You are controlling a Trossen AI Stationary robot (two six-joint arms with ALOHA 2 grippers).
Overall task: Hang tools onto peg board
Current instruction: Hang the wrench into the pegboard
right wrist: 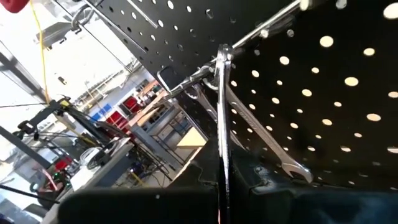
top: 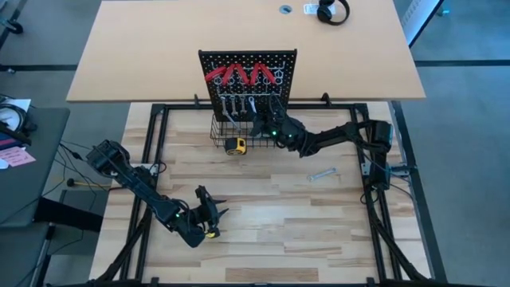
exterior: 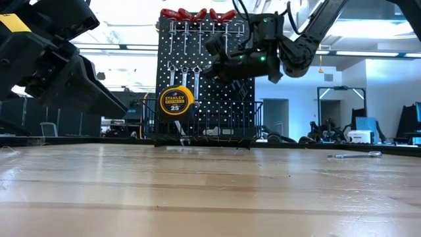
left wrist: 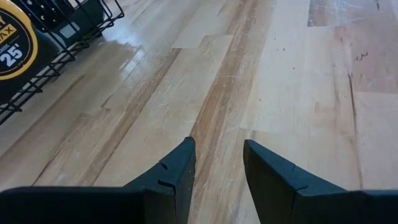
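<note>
Silver wrench [right wrist: 222,124] against black peg board [right wrist: 323,68]

The peg board [top: 248,76] is standing at the table's [top: 263,239] far edge, pliers [top: 243,75] hanging above wrenches [top: 237,104]; a tape measure [top: 234,146] is hanging on the front of its basket [top: 219,131]; one wrench [top: 322,174] is lying off right.

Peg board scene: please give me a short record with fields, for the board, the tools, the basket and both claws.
peg board: upright black panel at the table's far side
pliers: red-handled, hung along the board's top
hung wrenches: silver, below the pliers
basket: black wire, at the board's base, yellow tape measure hung on its front
loose wrench: on the table, right of the basket
right claw: at the board, shut on a wrench
left claw: open, empty, over the near table
</note>
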